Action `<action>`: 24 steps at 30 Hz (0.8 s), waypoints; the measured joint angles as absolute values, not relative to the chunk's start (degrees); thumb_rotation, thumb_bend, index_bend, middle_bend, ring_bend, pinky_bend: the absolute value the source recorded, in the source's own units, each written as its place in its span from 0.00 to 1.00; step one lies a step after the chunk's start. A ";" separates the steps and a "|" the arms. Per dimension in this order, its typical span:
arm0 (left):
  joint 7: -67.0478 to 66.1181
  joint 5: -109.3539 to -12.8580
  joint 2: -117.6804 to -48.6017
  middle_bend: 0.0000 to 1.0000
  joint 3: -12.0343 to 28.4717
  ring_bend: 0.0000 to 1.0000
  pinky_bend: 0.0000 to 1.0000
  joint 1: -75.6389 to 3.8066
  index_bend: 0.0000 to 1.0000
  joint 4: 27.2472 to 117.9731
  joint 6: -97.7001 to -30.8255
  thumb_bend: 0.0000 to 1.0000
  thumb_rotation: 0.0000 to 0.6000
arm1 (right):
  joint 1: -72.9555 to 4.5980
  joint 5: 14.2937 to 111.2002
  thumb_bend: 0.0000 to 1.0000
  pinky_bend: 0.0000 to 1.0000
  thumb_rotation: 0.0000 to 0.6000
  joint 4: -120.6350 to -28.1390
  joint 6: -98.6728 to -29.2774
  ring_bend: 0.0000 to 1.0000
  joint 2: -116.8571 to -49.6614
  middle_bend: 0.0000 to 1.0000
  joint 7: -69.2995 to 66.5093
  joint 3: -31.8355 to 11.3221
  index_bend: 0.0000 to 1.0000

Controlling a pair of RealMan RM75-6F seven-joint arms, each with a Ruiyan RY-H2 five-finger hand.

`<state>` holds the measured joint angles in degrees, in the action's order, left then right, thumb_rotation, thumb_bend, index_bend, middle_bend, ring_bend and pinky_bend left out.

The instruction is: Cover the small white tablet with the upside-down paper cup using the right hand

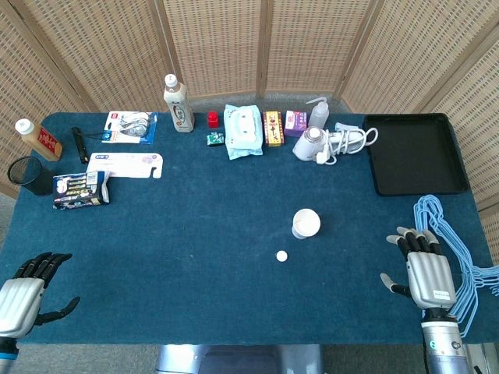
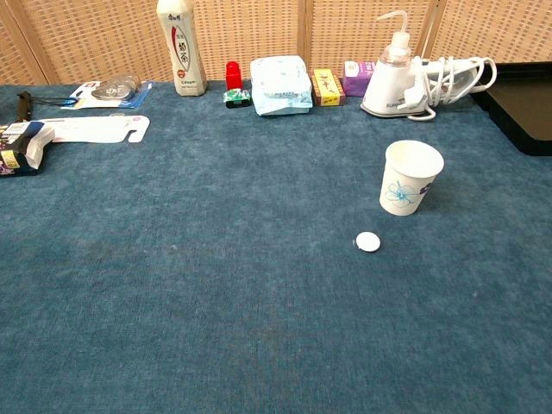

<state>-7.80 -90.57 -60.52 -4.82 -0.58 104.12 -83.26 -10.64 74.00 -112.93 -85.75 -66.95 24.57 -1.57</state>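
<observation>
We see both hands only in the head view, at the near edge of the table, and the chest view shows neither. The left hand point(image 1: 27, 292) is partly cut off at the frame's lower left corner, its dark fingers spread and holding nothing; the right hand point(image 1: 425, 273) rests near the right edge, fingers also spread and empty, well apart from the task's things. The paper cup point(image 2: 410, 178) stands mouth up on the blue cloth point(image 2: 216, 293), a pale blue flower printed on its side, and the small white tablet point(image 2: 368, 241) lies uncovered just beside it, nearer to us and slightly to the left. Labels on the bottle point(image 2: 180, 45) and small boxes along the far edge are too small to read. A black tray point(image 1: 412, 153) sits at the far right, blue hangers point(image 1: 456, 249) trail off the right edge, and woven screens point(image 1: 249, 47) close off the room behind.
</observation>
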 measured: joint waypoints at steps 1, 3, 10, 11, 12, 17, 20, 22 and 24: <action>-7.82 -90.43 -60.56 0.21 -4.76 0.14 0.16 -0.66 0.16 104.10 -83.11 0.25 0.57 | -10.57 73.95 0.26 0.09 0.93 -112.93 -85.74 0.18 -67.01 0.19 24.57 -1.69 0.28; -7.91 -90.32 -60.56 0.21 -4.73 0.14 0.16 -0.75 0.16 104.10 -82.91 0.25 0.58 | -10.42 73.89 0.26 0.09 0.93 -112.89 -85.68 0.18 -67.08 0.20 24.49 -1.91 0.28; -8.05 -90.83 -60.22 0.21 -4.73 0.14 0.16 -0.70 0.16 104.46 -83.41 0.25 0.59 | -9.78 75.16 0.26 0.09 0.93 -112.61 -85.46 0.18 -67.12 0.19 22.13 -1.99 0.28; -8.07 -90.86 -60.17 0.21 -4.74 0.14 0.16 -0.68 0.16 104.51 -83.44 0.25 0.59 | -9.68 75.52 0.26 0.09 0.93 -112.54 -85.40 0.18 -67.13 0.19 21.53 -2.00 0.28; -8.07 -90.86 -60.13 0.21 -4.75 0.14 0.16 -0.68 0.16 104.55 -83.44 0.25 0.58 | -9.62 75.82 0.26 0.09 0.93 -112.48 -85.34 0.18 -67.16 0.19 21.07 -2.02 0.28; -8.35 -90.80 -60.02 0.21 -4.57 0.14 0.16 -0.98 0.16 104.78 -83.14 0.25 0.58 | -10.38 77.41 0.26 0.09 0.93 -112.77 -83.30 0.18 -67.34 0.19 18.72 -2.42 0.29; -8.77 -90.73 -60.07 0.21 -4.44 0.14 0.16 -1.34 0.16 104.96 -82.60 0.25 0.58 | -11.92 77.93 0.26 0.09 0.93 -113.35 -81.03 0.19 -67.60 0.19 18.23 -3.14 0.29; -9.14 -90.66 -60.19 0.21 -4.39 0.14 0.16 -1.66 0.16 105.19 -82.04 0.25 0.57 | -13.24 77.93 0.26 0.09 0.93 -113.68 -79.24 0.19 -67.96 0.19 17.96 -3.85 0.29; -9.50 -90.62 -60.27 0.21 -4.40 0.14 0.16 -1.91 0.16 105.39 -81.57 0.25 0.57 | -15.24 77.31 0.26 0.09 0.93 -113.90 -76.42 0.19 -68.63 0.19 17.56 -5.00 0.29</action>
<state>-9.50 -90.62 -60.27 -4.40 -1.91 105.39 -81.57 -15.24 77.31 -113.90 -76.42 -68.63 17.56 -5.00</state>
